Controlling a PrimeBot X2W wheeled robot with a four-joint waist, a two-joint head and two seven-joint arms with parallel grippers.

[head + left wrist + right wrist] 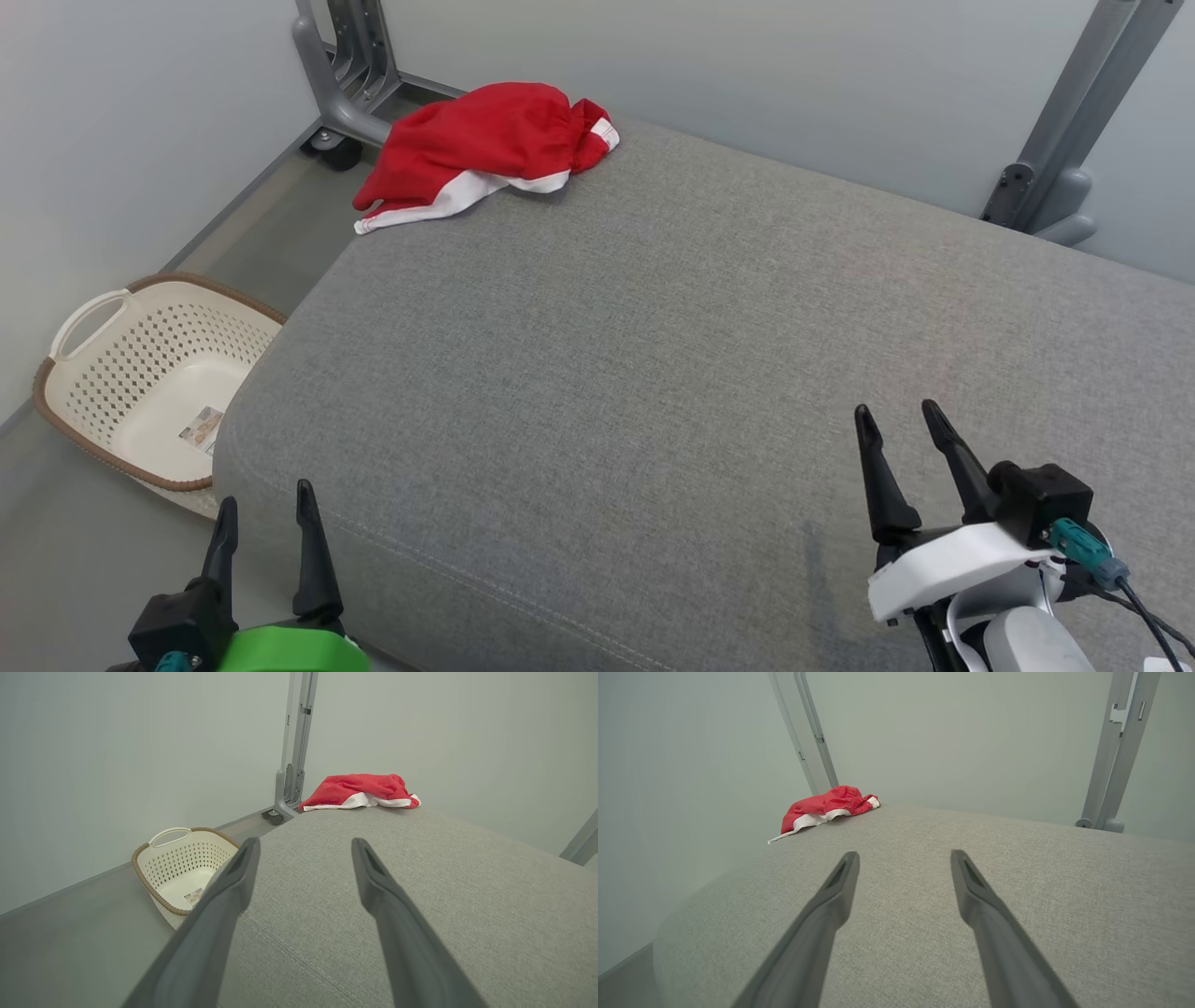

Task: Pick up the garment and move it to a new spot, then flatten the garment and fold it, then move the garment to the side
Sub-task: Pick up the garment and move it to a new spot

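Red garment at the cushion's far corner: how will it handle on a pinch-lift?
The red garment lies crumpled in soft folds, so it will probably hang limp from a pinch. It looks thin, likely light. Its white hem overhangs the grey cushion's edge; a push might slide it off.

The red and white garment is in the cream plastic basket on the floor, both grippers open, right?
No: the head view shows the red and white garment on the grey fabric cushion, far left corner, not in the cream plastic basket. The left gripper and right gripper are open.
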